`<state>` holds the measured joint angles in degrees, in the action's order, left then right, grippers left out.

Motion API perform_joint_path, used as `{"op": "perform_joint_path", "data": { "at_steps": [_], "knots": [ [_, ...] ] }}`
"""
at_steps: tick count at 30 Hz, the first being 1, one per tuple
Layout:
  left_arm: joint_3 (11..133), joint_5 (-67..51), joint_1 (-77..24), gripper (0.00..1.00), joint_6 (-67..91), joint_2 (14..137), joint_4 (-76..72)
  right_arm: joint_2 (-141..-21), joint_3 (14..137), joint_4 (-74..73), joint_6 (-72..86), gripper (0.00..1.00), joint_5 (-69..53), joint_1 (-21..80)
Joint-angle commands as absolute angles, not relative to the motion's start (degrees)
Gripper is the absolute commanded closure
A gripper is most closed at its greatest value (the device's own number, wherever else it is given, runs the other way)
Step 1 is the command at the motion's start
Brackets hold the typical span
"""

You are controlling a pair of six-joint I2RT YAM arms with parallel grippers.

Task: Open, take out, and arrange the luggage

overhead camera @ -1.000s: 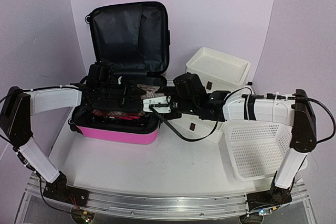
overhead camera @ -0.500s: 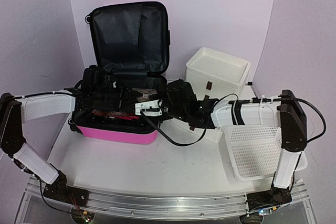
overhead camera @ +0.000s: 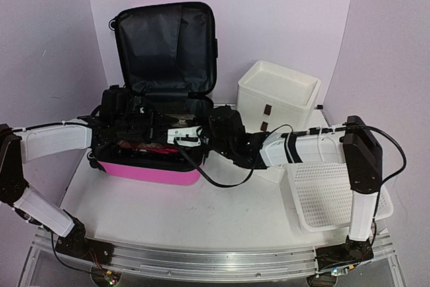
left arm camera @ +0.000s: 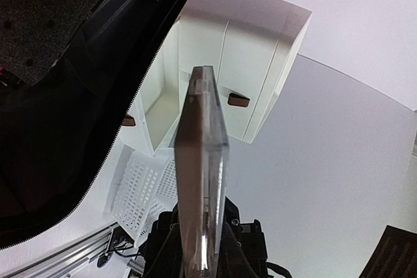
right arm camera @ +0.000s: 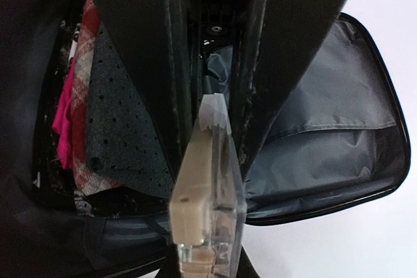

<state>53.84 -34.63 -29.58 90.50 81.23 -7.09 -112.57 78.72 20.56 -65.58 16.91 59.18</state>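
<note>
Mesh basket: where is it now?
In the top view, the white mesh basket sits at the right, directly in front of the white drawer stack.

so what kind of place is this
Probably a robotics lab bench: a plain lilac backdrop round a white table, the left arm and right arm bolted to a rail, a suitcase staged.

Looks like a robot lab booth tbh: plain curved lilac backdrop (overhead camera: 289, 25) wrapping a white tabletop (overhead camera: 201, 213), silver aluminium rail (overhead camera: 201, 259) along its near edge with two black arm bases (overhead camera: 70, 241) bolted on.
</note>
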Motion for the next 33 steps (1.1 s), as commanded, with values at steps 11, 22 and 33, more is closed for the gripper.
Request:
{"op": "perform_joint_path", "data": {
  "at_steps": [11, 22, 33],
  "knots": [
    [51.89, -32.48, -30.45, 0.38, 81.77, 74.56, -12.4, -108.79, 78.41, 21.64, -59.39, 1.0, 18.92, 59.9],
    [52.53, -29.35, -28.04, 0.06, 57.98, 66.95, 0.14, -100.08, 86.93, -31.74, -35.6, 1.0, 37.82, 59.72],
    [57.32, -23.6, -28.04, 0.05, 42.84, 59.2, 17.38, -107.08, 93.6, -50.54, -23.62, 1.0, 46.7, 53.77]
  ]
}}
